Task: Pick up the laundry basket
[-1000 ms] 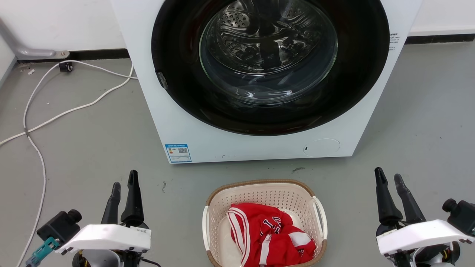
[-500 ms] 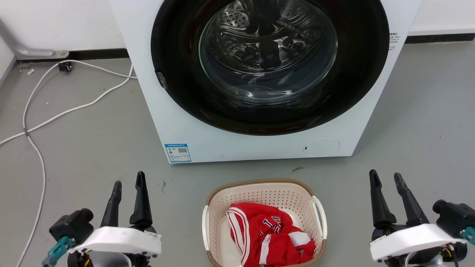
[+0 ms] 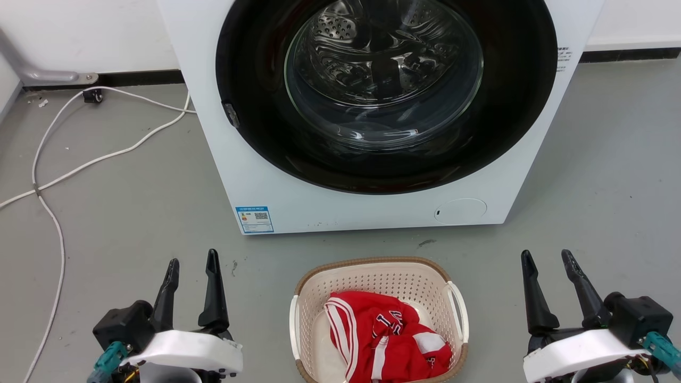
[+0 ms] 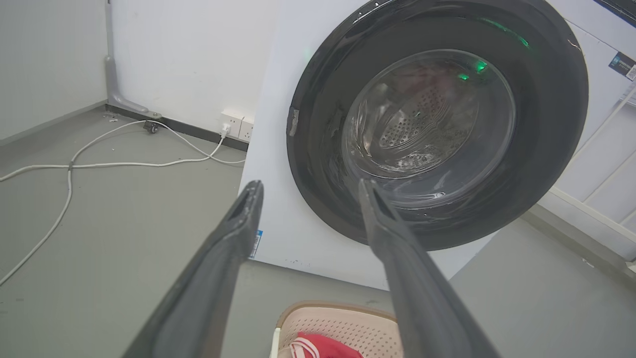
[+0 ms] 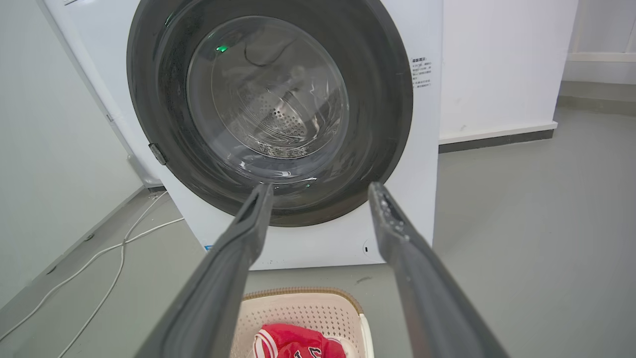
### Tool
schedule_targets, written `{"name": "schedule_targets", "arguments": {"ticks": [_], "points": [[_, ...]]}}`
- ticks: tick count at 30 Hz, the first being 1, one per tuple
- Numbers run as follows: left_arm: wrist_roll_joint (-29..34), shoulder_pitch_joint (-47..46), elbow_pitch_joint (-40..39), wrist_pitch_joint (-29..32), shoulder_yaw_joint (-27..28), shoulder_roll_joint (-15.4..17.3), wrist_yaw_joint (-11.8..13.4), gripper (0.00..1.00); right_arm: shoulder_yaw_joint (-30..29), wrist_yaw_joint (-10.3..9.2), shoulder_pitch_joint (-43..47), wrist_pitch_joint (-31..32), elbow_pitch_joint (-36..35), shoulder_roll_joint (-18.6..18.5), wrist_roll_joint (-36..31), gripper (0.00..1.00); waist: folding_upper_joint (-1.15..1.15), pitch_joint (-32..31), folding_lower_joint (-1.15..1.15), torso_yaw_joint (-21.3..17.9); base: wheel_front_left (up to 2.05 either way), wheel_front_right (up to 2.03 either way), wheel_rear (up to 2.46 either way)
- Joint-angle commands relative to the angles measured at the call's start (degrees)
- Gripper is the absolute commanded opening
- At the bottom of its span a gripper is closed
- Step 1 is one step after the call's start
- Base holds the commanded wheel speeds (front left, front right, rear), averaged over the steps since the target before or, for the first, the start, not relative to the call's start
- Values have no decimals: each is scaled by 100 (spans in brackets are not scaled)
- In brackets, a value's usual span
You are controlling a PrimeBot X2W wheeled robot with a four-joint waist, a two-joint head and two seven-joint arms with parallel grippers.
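Laundry room, washing machine, laundry basket

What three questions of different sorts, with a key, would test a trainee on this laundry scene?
1. True or false: the left gripper is shut on a handle of the laundry basket.
2. What lies in the basket? A) a red-and-white garment; B) a blue towel; C) nothing.
3. On which side of the washing machine, by the robot's own left and right, do the white cables lie?
Key: 1 false: the left gripper and the right gripper are both open, apart from the basket. 2 A. 3 left.
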Motion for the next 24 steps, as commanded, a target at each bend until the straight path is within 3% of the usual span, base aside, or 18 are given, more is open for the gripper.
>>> {"name": "schedule_targets", "arguments": {"ticks": [1,24], "points": [[289,38,-46,-89,-25,20,42,100,21,0,50,-84,-90,-26,-326,100,0,-1,0,-3,0,0,0],[1417,155,-70,-364,-103,22,175,100,91,0,167,-365,-244,-30,-1514,100,0,2,0,-28,0,0,0]]}}
